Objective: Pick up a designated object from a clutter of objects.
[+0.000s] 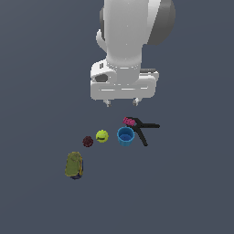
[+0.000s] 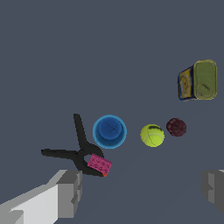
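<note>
The tool (image 1: 121,102) hangs above the counter (image 1: 36,91) with its fingers spread wide and nothing held. In the exterior view, the yellow-green ball (image 1: 102,136) lies between the dark red ball (image 1: 87,141) and the upright blue cup (image 1: 125,135); the black clamp (image 1: 142,128) sits just beside the cup, the olive-yellow tin (image 1: 74,165) apart. In the wrist view, the yellow-green ball (image 2: 152,135) lies between both fingers (image 2: 70,192), clear of them, the blue cup (image 2: 109,131) beside it
</note>
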Available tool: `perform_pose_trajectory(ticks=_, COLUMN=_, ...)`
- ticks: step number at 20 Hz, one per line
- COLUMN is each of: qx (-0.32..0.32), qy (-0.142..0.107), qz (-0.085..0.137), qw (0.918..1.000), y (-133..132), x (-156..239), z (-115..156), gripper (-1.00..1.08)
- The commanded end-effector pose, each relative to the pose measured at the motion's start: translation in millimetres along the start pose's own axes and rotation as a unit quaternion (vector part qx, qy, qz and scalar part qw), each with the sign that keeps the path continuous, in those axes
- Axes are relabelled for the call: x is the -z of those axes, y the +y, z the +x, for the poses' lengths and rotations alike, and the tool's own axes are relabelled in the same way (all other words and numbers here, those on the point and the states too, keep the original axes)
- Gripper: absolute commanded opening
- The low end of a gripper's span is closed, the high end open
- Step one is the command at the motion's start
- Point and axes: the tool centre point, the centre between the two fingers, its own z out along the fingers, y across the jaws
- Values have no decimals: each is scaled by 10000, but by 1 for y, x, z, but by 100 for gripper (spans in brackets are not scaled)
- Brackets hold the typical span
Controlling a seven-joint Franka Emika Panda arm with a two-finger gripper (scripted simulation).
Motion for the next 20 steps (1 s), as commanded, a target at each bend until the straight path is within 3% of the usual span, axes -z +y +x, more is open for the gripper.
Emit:
perform_pose_trajectory(ticks=1, qx=-19, qy=0, qz=1, qw=10000, y=0, x=-1, z=0, gripper=100)
perform_pose_trajectory(ticks=13, qx=-889, qy=9, qz=48, qw=9960, y=22, x=-51, z=5, gripper=100)
perform_pose_trajectory(ticks=20, qx=-2000, qy=19, qz=65, qw=9798, y=50, x=-113, z=3, gripper=100)
